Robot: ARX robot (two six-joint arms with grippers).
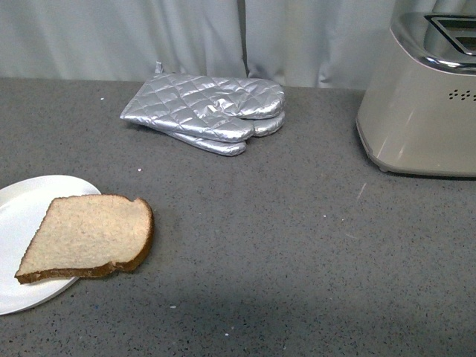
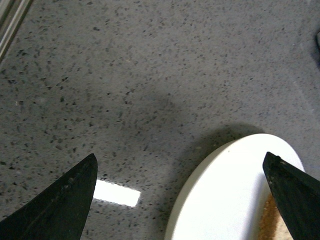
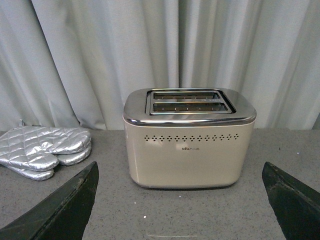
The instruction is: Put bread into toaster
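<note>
though bread point(image 2: 270, 225), probably, peeks past the plate point(image 2: 225, 190), left pincer point(image 2: 180, 156) and right pincer point(image 3: 180, 164) stand spread apart.

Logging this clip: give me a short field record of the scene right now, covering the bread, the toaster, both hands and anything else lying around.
bread: one slice, flat on the white plate, one side overhanging the rim
toaster: upright at the far right of the counter, no bread showing in its two slots
left hand: open, empty, over the plate's edge
right hand: open, empty, facing the toaster
other: silver oven mitts at the back
status: bread not yet picked up
</note>
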